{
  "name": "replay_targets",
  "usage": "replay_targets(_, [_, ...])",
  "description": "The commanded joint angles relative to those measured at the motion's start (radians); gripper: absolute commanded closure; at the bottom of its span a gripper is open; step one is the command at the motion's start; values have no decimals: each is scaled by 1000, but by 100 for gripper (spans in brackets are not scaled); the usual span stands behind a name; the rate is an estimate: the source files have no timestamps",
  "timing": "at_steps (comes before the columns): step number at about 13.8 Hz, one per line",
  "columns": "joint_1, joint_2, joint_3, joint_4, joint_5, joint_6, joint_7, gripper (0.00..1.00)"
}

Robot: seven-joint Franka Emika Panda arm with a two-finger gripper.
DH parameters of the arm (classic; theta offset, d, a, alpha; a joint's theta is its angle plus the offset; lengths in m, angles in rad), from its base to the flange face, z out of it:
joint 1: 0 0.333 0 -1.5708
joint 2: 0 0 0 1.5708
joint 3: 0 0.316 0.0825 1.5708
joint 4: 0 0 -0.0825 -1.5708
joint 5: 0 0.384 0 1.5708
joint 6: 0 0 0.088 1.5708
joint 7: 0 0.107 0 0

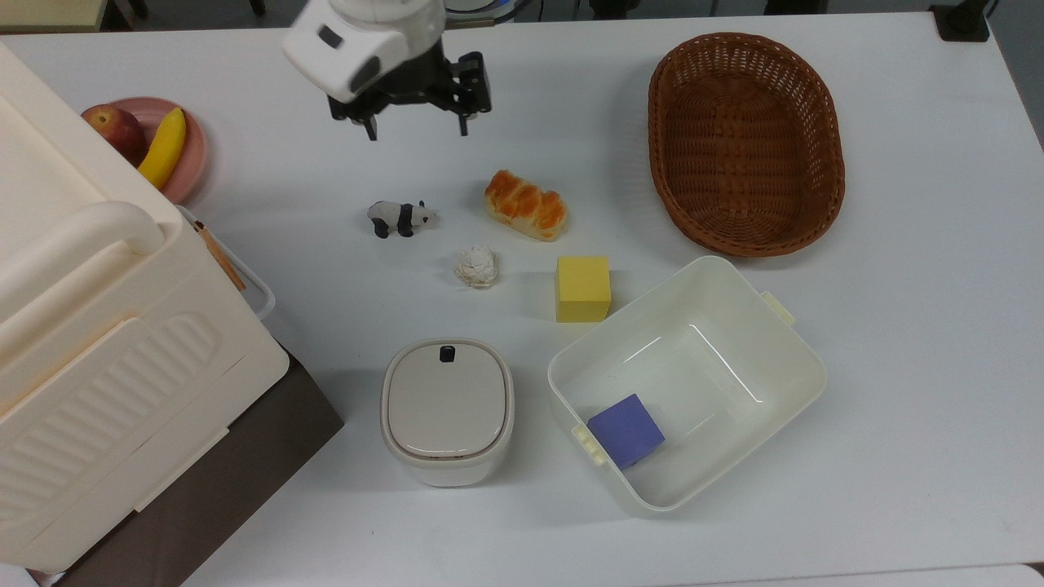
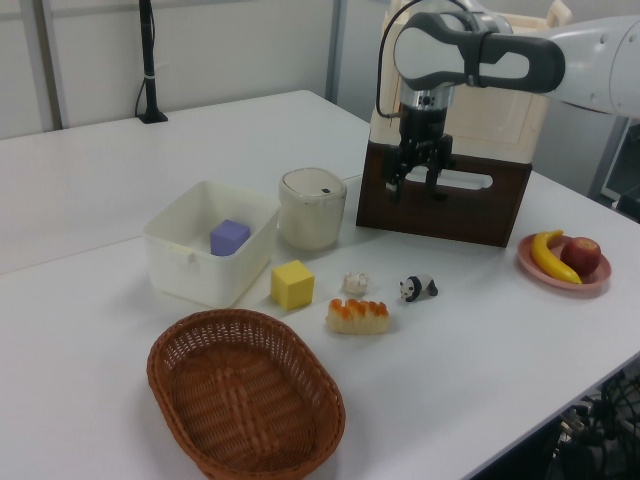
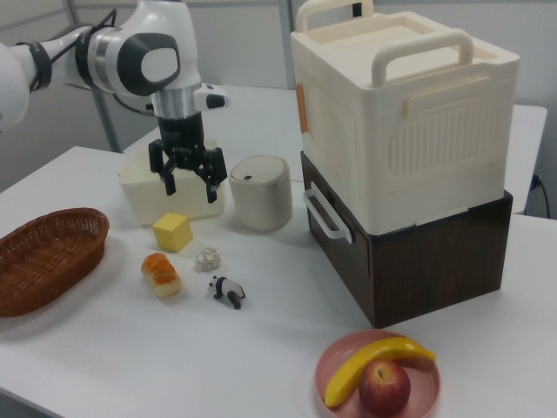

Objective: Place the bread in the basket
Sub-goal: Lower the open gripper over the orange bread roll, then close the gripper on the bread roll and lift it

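The bread (image 1: 526,205), a small loaf with an orange-brown top, lies on the white table near the middle of the top view. It also lies on the table in the left view (image 2: 357,316) and the right view (image 3: 161,274). The brown wicker basket (image 1: 746,143) sits empty at the top view's upper right, a short way from the loaf, and appears as the basket (image 2: 245,400) and the basket (image 3: 48,257) too. My gripper (image 1: 418,132) hangs open above the table, up and to the top view's left of the bread, holding nothing. It is also the gripper (image 2: 412,192) and the gripper (image 3: 191,192).
A toy panda (image 1: 400,218), a crumpled paper ball (image 1: 476,267) and a yellow cube (image 1: 583,289) lie close to the bread. A white bin (image 1: 795,359) holds a purple cube (image 1: 626,430). A lidded canister (image 1: 447,408), a large cream box (image 1: 98,342) and a fruit plate (image 1: 194,155) stand to the top view's left.
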Motion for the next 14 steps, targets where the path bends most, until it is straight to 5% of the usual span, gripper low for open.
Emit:
replay_targets(1, [84,-14,-5,-107,-16,21,-221,0])
replay_targets(6, [151,-21,-7,-212,-41,130,-416,0])
replay_targets(9, [215,-13,-7,-337,-113,295,-437,0])
replay_targets(14, [270,80,-8,-394,-198,406,-434,3])
